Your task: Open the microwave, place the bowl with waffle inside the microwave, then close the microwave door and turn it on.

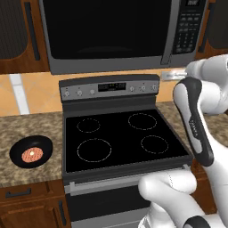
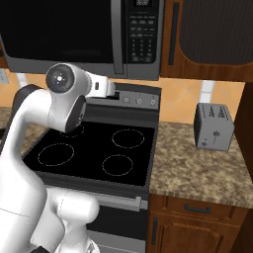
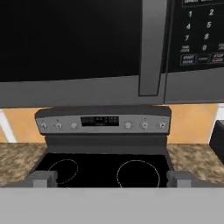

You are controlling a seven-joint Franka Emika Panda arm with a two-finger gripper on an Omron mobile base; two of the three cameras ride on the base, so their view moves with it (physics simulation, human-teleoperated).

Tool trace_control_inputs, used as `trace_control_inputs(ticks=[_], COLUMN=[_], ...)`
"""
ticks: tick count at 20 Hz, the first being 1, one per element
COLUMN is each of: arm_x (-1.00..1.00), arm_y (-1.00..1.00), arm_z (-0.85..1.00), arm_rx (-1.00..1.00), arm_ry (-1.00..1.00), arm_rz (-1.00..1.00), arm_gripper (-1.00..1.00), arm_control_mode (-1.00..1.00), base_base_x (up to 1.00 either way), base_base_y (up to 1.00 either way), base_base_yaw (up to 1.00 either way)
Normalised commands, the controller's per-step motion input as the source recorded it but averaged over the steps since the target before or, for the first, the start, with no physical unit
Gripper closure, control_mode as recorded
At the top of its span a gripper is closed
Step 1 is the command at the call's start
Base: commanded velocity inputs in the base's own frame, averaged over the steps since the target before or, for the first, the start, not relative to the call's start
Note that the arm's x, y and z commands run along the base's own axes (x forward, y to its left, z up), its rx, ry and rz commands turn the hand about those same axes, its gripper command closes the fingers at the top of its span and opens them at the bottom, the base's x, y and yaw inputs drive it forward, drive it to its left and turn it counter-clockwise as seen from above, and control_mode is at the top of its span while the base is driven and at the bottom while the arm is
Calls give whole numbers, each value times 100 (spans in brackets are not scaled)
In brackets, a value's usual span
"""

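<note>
The microwave hangs above the stove, and the microwave door is shut, its vertical grey handle just left of the button panel. On the left counter sits the black bowl with the reddish waffle inside it. My gripper is open with nothing between its fingertips. It hovers over the stove, facing the range's control panel, below the microwave and far to the right of the bowl. My hand is raised in front of the microwave's lower edge.
The black glass stove with its knobbed back panel lies under the gripper. A small grey toaster stands on the right granite counter. Brown wooden cabinets flank the microwave.
</note>
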Motion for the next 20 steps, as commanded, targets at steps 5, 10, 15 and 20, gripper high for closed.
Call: trace_control_inputs(ticks=[5, 10, 15, 20], arm_x=[13, 30, 60, 70], arm_y=[-4, -3, -11, -11], arm_z=[82, 75, 38, 0], arm_rx=[1, 0, 0, 0], arm_ry=[-21, -3, 11, 3], arm_rz=[-1, -9, -13, 1], arm_gripper=[-100, -100, -100, -100], arm_control_mode=[-100, -100, -100, -100], base_base_x=[0, 0, 0, 0], base_base_y=[0, 0, 0, 0], base_base_yaw=[0, 0, 0, 0])
